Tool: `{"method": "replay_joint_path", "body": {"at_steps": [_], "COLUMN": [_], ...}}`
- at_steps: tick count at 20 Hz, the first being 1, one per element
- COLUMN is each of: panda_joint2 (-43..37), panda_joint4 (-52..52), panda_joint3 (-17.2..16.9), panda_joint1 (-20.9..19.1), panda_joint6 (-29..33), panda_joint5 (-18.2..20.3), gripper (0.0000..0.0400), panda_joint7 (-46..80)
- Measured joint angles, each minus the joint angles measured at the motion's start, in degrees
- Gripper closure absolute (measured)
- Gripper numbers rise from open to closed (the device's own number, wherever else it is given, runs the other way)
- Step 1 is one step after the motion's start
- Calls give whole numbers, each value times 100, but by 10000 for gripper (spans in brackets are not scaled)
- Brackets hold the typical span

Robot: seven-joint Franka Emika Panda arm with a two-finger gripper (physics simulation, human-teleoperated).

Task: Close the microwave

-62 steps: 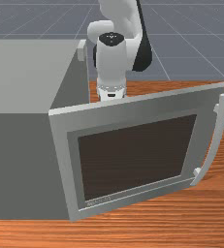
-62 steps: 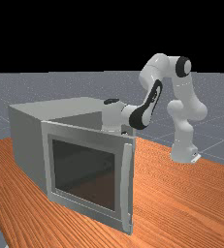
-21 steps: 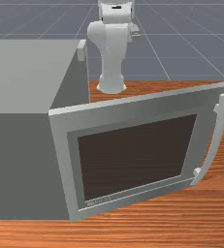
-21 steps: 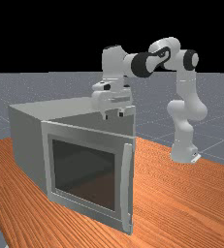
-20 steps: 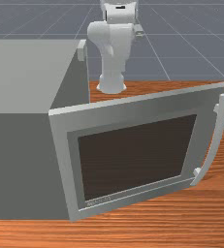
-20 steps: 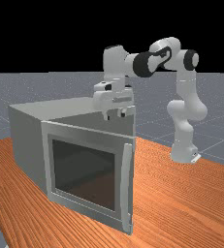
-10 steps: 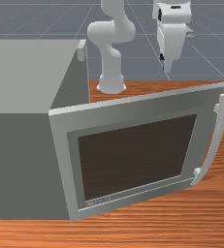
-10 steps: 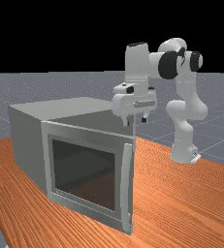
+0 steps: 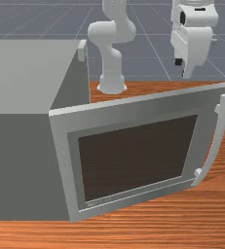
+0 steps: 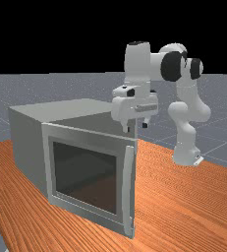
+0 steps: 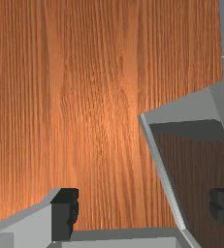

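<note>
gripper (image 10: 135, 127) aloft – spread wide, microwave door (image 9: 138, 158) open

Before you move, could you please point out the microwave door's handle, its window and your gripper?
Handle (image 10: 128, 187): far view, middle of the upright bar.
Window (image 9: 138, 158): front view, middle of the dark pane.
Gripper (image 10: 135, 127): far view, midway between the fingertips.

Glows bright orange on the tabletop (image 10: 152, 177) beside the door (image 10: 88, 132) in the far view. Lights the microwave's top (image 9: 26, 73), leaving its side (image 9: 21, 165) dimmer in the front view.
</note>
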Motion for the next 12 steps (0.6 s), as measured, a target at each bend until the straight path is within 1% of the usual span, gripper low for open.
{"method": "replay_joint_path", "body": {"at_steps": [2,3,4,5,6,7,8,9,10,11,12], "panda_joint2": [222,167,223,483,801,1063,1275,1557,1585,1649,1578], "panda_joint4": [296,38,-94,210,616,1023,1388,1902,1986,2175,1946], "panda_joint3": [-26,-80,-227,-398,-724,-694,-539,-415,-343,-265,-428], "panda_joint1": [15,40,135,247,465,436,329,252,208,163,264], "panda_joint6": [135,853,1700,2013,2287,2182,1948,1591,1359,969,1586], "panda_joint5": [-70,-238,-607,-862,-1230,-1156,-949,-761,-648,-506,-828], "gripper": [0,0,0,0,0,0,0,0,0,0,0], "panda_joint7": [-11,67,341,540,889,772,514,283,173,42,331]}}
